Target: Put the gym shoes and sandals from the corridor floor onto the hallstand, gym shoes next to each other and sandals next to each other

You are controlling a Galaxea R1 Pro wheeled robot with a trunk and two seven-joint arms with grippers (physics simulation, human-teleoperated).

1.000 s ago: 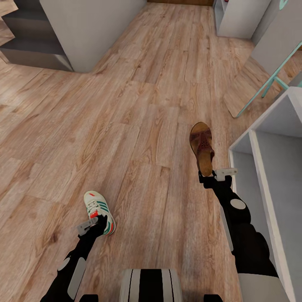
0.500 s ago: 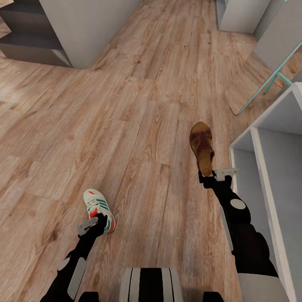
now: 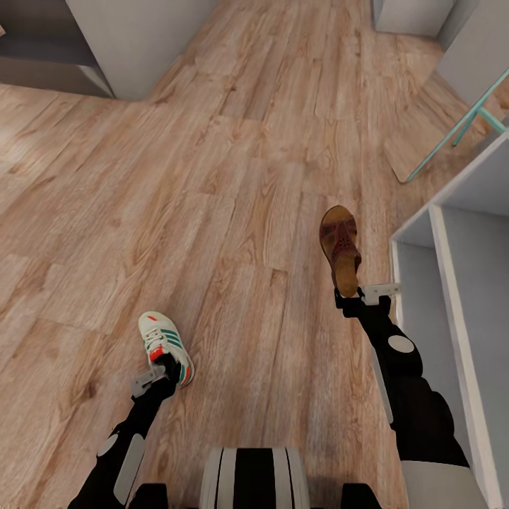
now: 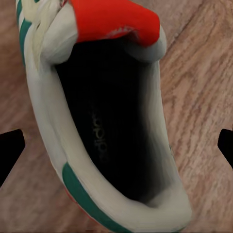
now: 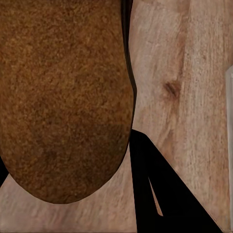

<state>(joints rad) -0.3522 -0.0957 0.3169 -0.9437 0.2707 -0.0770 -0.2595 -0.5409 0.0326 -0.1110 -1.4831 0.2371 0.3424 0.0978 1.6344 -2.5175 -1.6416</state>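
Note:
One gym shoe (image 3: 162,341), white with green stripes and a red-orange heel patch, rests on the wood-plank corridor floor (image 3: 233,177), with my left gripper (image 3: 167,367) open around its heel end. The left wrist view looks down into the gym shoe's dark opening (image 4: 111,126), with a fingertip (image 4: 9,153) at each side. A dark brown sandal (image 3: 339,244) with a tan footbed points away from me, and my right gripper (image 3: 346,295) is shut on its heel. In the right wrist view the sandal's footbed (image 5: 63,97) sits beside a black finger (image 5: 150,189). The other shoe and sandal are out of view.
A pale grey-white shelved unit (image 3: 459,233) stands close along my right side, its open compartments seen from above. A grey wall block (image 3: 134,42) is at the far left, and teal metal legs (image 3: 459,127) stand at the far right. Open floor stretches ahead.
The whole view has slid over the floor, so the camera moved. The sandal kept its place in the right gripper, while the gym shoe kept its place on the floor.

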